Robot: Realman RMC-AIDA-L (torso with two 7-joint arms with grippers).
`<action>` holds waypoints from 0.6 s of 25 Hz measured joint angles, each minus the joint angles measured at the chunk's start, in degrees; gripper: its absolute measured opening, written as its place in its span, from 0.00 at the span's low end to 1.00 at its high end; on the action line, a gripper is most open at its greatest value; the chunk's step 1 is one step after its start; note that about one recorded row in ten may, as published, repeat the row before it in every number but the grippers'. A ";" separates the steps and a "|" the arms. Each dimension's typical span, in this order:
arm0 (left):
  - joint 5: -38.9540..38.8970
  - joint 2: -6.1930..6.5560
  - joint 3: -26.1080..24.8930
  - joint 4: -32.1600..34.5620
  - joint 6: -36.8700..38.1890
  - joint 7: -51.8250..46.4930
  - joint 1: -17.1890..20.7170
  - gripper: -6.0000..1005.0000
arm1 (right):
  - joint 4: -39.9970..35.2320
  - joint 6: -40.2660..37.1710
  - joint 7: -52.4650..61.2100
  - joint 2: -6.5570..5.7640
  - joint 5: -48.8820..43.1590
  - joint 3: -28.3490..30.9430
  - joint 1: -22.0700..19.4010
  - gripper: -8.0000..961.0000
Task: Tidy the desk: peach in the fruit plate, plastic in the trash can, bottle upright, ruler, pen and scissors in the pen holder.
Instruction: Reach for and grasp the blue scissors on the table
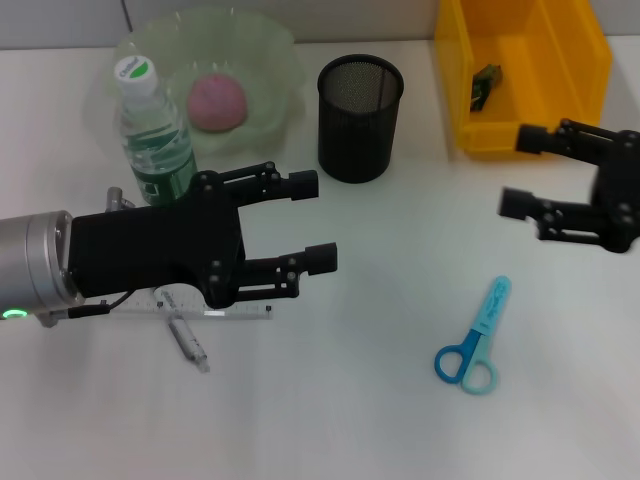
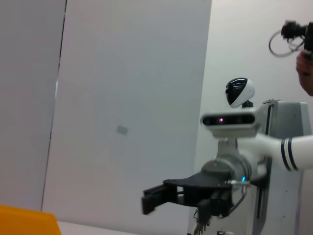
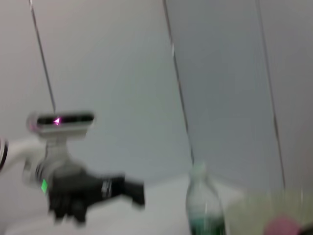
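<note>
Peach (image 1: pixel 217 101) in plate (image 1: pixel 270 60); bottle (image 1: pixel 152 125) left, holder (image 1: pixel 360 117) right, scissors (image 1: pixel 476 341) nearer.

- My left gripper (image 1: pixel 312 221) reaches in from my left side, held level above the table, its two black fingers (image 1: pixel 322 258) pointing toward my right and spread wide with nothing between them.
- My left wrist is a silver cylinder behind the black gripper body, with a small green light glowing on its underside.
- My right gripper (image 1: pixel 526 171) comes in from my right side, fingers pointing back toward my left, also parted and empty.
- The two grippers face each other, well apart.
- In the left wrist view my right gripper (image 2: pixel 155 200) shows farther off, with its wrist camera above it.
- In the right wrist view my left gripper (image 3: pixel 132 192) shows, blurred.
</note>
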 joint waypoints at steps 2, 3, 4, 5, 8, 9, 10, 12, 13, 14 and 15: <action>-0.01 0.00 0.00 -0.18 -0.26 -0.05 -0.10 0.75 | -3.22 -1.31 2.90 -0.01 -3.20 1.38 0.57 0.85; -0.01 -0.01 0.00 -0.57 -0.70 -0.11 -0.27 0.75 | -10.79 -4.67 9.05 -0.24 -9.64 4.42 2.41 0.85; -0.01 -0.01 0.00 -0.57 -0.70 -0.11 -0.27 0.75 | -10.79 -4.67 9.05 -0.24 -9.64 4.42 2.41 0.85; -0.03 -0.08 0.00 -0.94 -0.91 -0.11 -0.35 0.75 | -16.78 -7.55 13.26 -0.57 -14.12 6.23 4.27 0.85; -0.15 -0.15 0.02 -1.83 -1.16 0.06 -0.56 0.75 | -22.03 -10.47 15.93 -0.99 -18.77 7.05 6.30 0.85; -0.32 -0.14 0.02 -2.42 -1.27 0.18 -0.68 0.75 | -23.86 -11.55 16.50 -1.20 -20.48 7.14 7.12 0.85; -0.78 -0.13 0.02 -3.24 -1.39 0.25 -0.81 0.75 | -26.79 -13.78 16.98 -1.62 -23.17 7.20 8.87 0.85; -0.78 -0.13 0.02 -3.24 -1.39 0.25 -0.81 0.75 | -27.71 -15.15 16.90 -1.89 -24.07 7.16 9.72 0.85; -1.06 -0.12 0.02 -3.49 -1.42 0.27 -0.76 0.75 | -28.34 -16.53 16.33 -2.18 -24.73 7.08 10.49 0.85; -1.41 -0.10 0.02 -3.66 -1.47 0.40 -0.49 0.75 | -28.57 -18.07 15.35 -2.50 -25.27 6.92 11.26 0.85; -1.41 -0.10 0.02 -3.72 -1.48 0.44 -0.44 0.75 | -29.40 -20.01 13.24 -3.03 -26.75 6.60 12.47 0.85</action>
